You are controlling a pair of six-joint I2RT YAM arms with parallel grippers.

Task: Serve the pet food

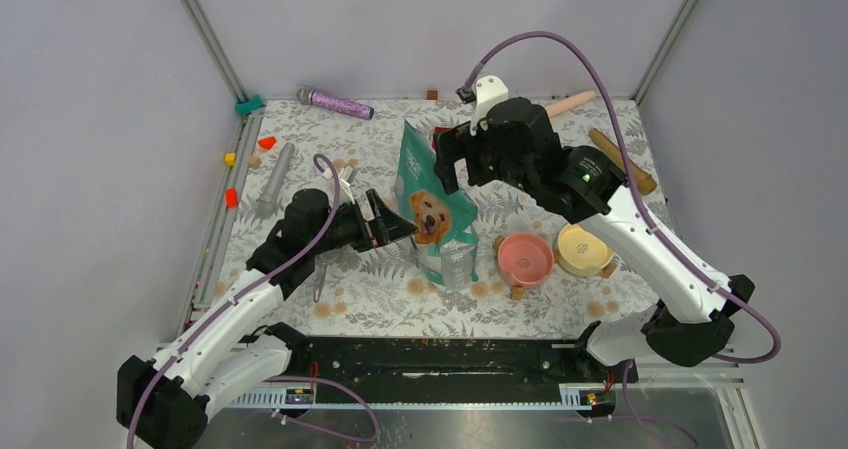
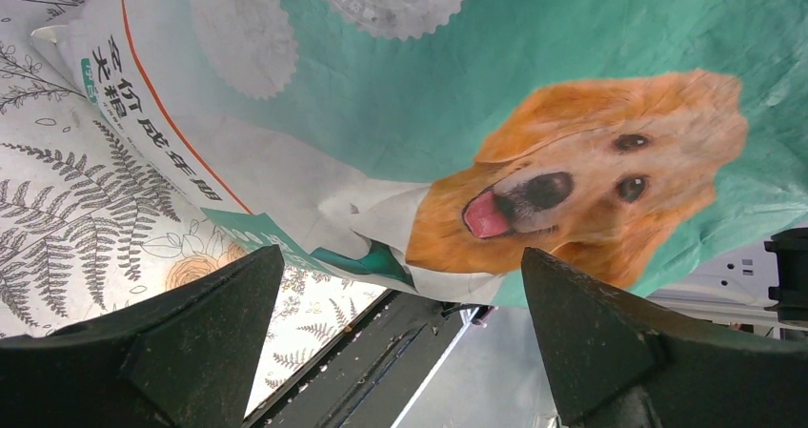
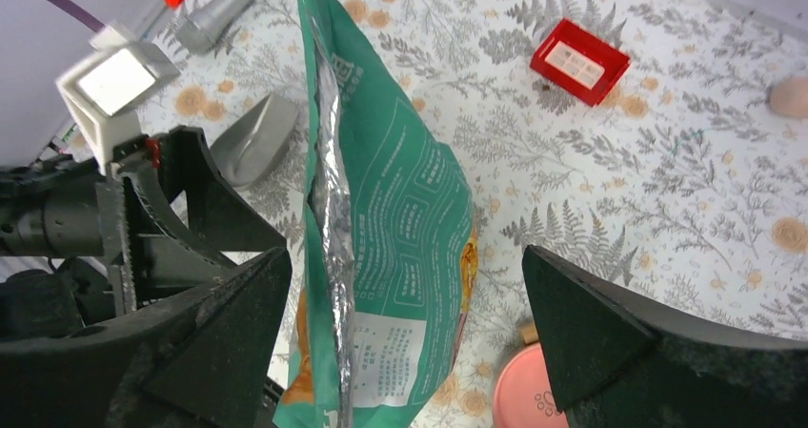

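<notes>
The pet food bag [image 1: 437,214], teal and white foil with a golden dog's face, stands upright mid-table. The pet food itself is hidden inside it. My left gripper [image 1: 398,221] is open at the bag's left side, level with the dog's face [image 2: 581,175]; nothing lies between its fingers [image 2: 402,256]. My right gripper [image 1: 455,159] hovers open over the bag's top, the fingers straddling the silver top seam [image 3: 329,161] without touching it. In the right wrist view the bag [image 3: 400,218] fills the gap of the gripper [image 3: 407,254].
A pink bowl [image 1: 525,257] and a yellow bowl [image 1: 585,249] sit right of the bag. A grey scoop [image 3: 252,137] lies by the left gripper. A grey cylinder [image 1: 275,179], purple tube [image 1: 335,102], wooden mallet [image 1: 622,161], red box [image 3: 579,61] and small blocks are scattered around.
</notes>
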